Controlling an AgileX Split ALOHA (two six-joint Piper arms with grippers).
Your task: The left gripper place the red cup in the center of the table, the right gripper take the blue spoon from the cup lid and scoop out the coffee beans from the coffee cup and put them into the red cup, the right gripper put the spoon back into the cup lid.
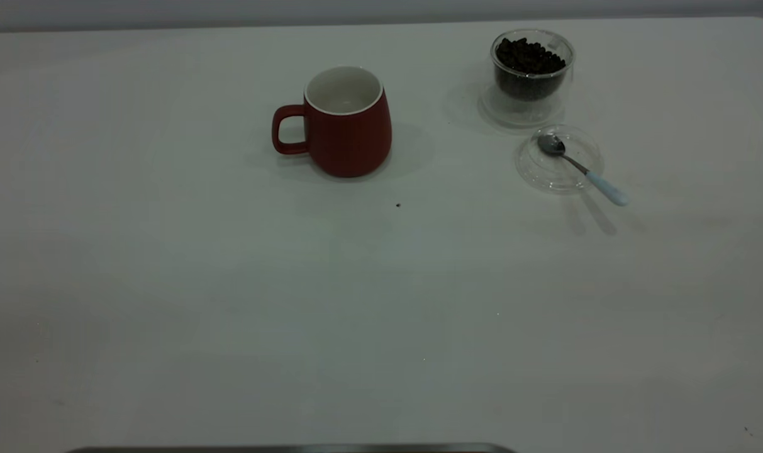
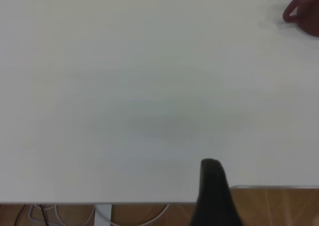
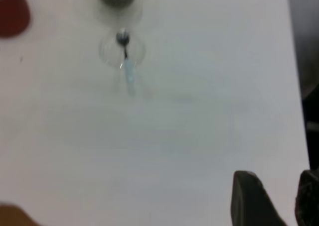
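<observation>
The red cup (image 1: 350,126) stands upright and empty on the table (image 1: 356,302), back of centre, handle to the left. At the back right the coffee cup (image 1: 532,94) holds the coffee beans (image 1: 529,56). Just in front of it lies the cup lid (image 1: 557,167), with the blue spoon (image 1: 579,167) resting in it, handle out over the rim. Neither gripper shows in the exterior view. My left gripper (image 2: 212,173) hangs at the table's edge, far from the red cup (image 2: 306,14). My right gripper (image 3: 276,178) is closing and empty, well away from the blue spoon (image 3: 127,64) and cup lid (image 3: 107,49).
A tiny dark speck (image 1: 398,204) lies on the table in front of the red cup. A dark strip (image 1: 293,448) runs along the near edge. Past the table's edge the left wrist view shows wooden floor (image 2: 274,208) and cables (image 2: 65,213).
</observation>
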